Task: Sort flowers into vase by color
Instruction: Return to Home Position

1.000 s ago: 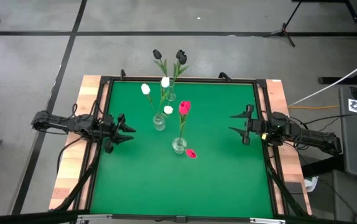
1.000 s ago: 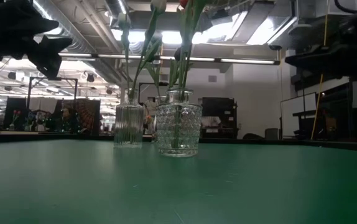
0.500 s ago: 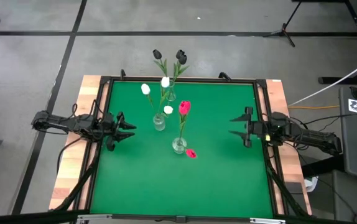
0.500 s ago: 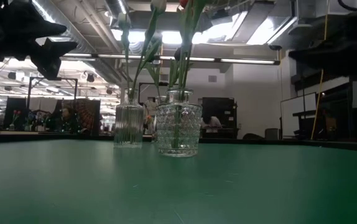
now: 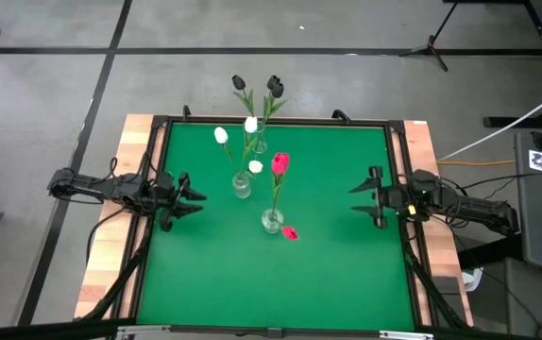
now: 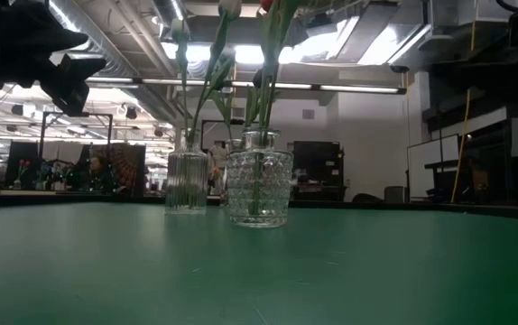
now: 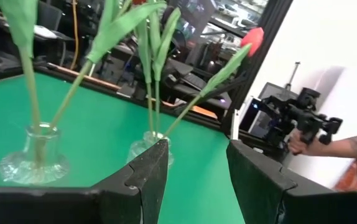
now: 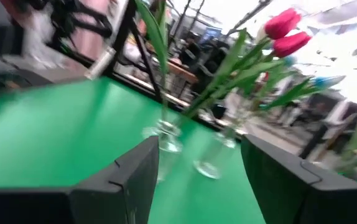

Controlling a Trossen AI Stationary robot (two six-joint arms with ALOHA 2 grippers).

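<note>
Flowers [image 5: 280,162] in vases [image 5: 272,221] stand mid tabletop [image 5: 252,274], well apart from left fingers [image 7: 144,171] and right fingers [image 8: 129,174], both spread, empty; arms reach in level from the sides.

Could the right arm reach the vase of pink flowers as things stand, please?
Probably yes: only bare green mat lies between the right gripper, jaws open, and that vase.

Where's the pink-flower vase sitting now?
In the high view, the pink-flower vase stands near the green mat's middle, just below and right of the white-flower vase, apart from it.
</note>
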